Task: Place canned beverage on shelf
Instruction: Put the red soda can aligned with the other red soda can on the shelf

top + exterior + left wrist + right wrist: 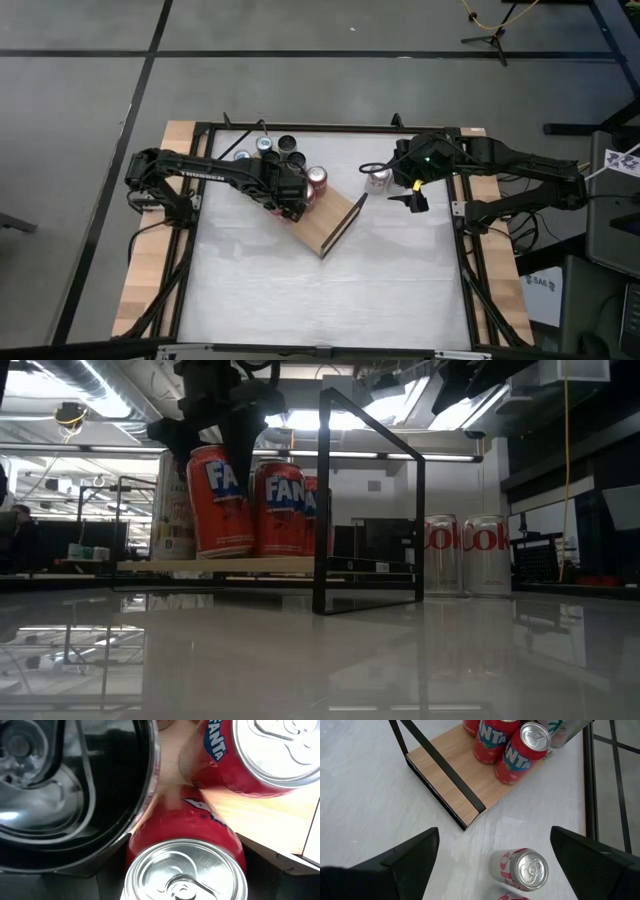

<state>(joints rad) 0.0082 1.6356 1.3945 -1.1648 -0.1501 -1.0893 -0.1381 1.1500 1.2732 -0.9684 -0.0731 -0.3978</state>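
The shelf, a light wooden board on a thin black frame, stands slantwise mid-table. At its far-left end my left gripper is shut on a red Fanta can. A second red Fanta can stands upright on the board right beside it. My right gripper hangs open above the table to the shelf's right. A silver-and-red cola can stands on the table below its spread fingers, apart from them. My left gripper comes at the red Fanta can from above, pointing down. A dark finger lies against the can's upper side wall, below the rim. The can's top shows close under the wrist. The can is nearly upright, its base at the shelf board.
Black and silver cans stand grouped at the table's far left, on the shelf; one black can is close beside the held can. Two cola cans stand right of the shelf. A black rail borders the white tabletop.
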